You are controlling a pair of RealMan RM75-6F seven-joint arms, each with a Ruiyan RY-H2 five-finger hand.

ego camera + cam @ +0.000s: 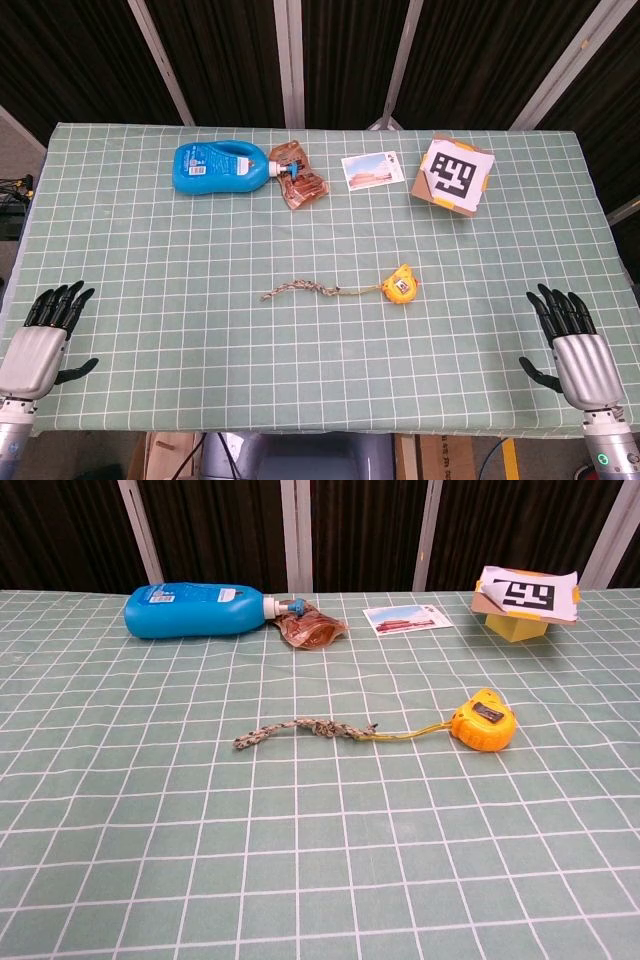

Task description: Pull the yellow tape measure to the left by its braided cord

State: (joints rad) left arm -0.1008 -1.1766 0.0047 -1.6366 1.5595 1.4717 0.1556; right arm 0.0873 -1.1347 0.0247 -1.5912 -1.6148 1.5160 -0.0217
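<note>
Both hands sit at the near table edge in the head view, out of frame in the chest view. Left hand (42,338) at the near-left corner, palm down, fingers straight and slightly spread, thumb out to the side, holding nothing. Right hand (572,345) at the near-right corner, same pose: fingers extended and apart, thumb out, nothing held. Both well apart from the task items.

Yellow tape measure (400,285) (482,720) lies mid-table, slightly right of centre, on the green checked tablecloth (180,260). Short yellow strip runs left from its body to the braided cord (300,291) (290,729), which stretches further left, roughly straight, knot near the middle, frayed free end at far left. Cord flat on cloth, untouched.

Far side of table, left to right: blue bottle (220,167) (195,610) on its side, cap pointing right; crumpled brown wrapper (298,178) (312,628) touching the cap end; postcard (371,169) (404,618) flat; cardboard box (452,175) (522,598) with a black-and-white marker on top.
</note>
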